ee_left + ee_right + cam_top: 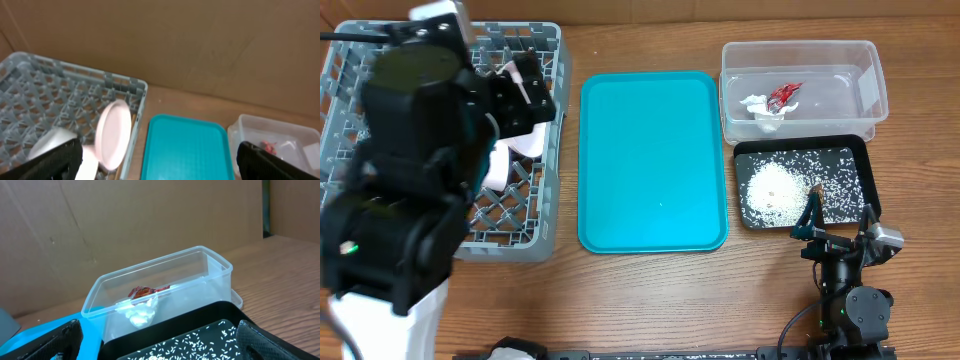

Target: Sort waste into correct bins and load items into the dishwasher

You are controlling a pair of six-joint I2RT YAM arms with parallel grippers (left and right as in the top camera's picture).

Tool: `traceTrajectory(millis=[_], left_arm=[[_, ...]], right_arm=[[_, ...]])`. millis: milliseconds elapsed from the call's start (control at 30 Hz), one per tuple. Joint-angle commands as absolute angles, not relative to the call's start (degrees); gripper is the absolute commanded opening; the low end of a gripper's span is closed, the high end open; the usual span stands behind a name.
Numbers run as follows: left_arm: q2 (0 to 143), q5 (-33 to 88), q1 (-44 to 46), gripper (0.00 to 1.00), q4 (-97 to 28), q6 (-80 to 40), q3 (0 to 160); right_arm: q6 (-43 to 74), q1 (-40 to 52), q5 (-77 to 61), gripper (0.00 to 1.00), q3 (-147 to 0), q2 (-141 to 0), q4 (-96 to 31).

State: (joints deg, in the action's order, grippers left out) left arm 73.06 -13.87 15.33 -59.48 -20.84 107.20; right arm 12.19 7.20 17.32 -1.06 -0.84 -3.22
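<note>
The grey dishwasher rack fills the left of the table, and my left arm hangs high above it. My left gripper is open and holds nothing. A pinkish bowl stands on edge by the rack's right wall, next to a pale bowl. The clear tub holds the red wrapper and the white paper scrap. Rice lies in the black tray. My right gripper is open at that tray's front edge.
A large teal serving tray lies between the rack and the bins, with nothing on it. A brown cardboard wall runs along the back of the wooden table.
</note>
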Motion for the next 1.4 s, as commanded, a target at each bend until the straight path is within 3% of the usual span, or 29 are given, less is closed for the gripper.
traceTrajectory(millis=[0, 600, 967, 1367], left_arm=[[67.4, -13.8, 15.0, 1.00, -52.6, -20.0, 97.3], [30.0, -4.1, 5.7, 1.00, -16.9, -16.7, 42.9], [3.9, -3.0, 1.5, 1.00, -7.9, -16.8, 17.7], [0.2, -1.9, 0.7, 1.00, 4.6, -16.7, 2.6]], right_arm=[[11.9, 7.0, 17.5, 1.00, -0.4, -0.3, -3.2], [11.9, 7.0, 17.5, 1.00, -0.4, -0.3, -3.2], [11.9, 7.0, 17.5, 1.00, -0.4, -0.3, -3.2], [11.9, 7.0, 17.5, 1.00, -0.4, -0.3, -3.2]])
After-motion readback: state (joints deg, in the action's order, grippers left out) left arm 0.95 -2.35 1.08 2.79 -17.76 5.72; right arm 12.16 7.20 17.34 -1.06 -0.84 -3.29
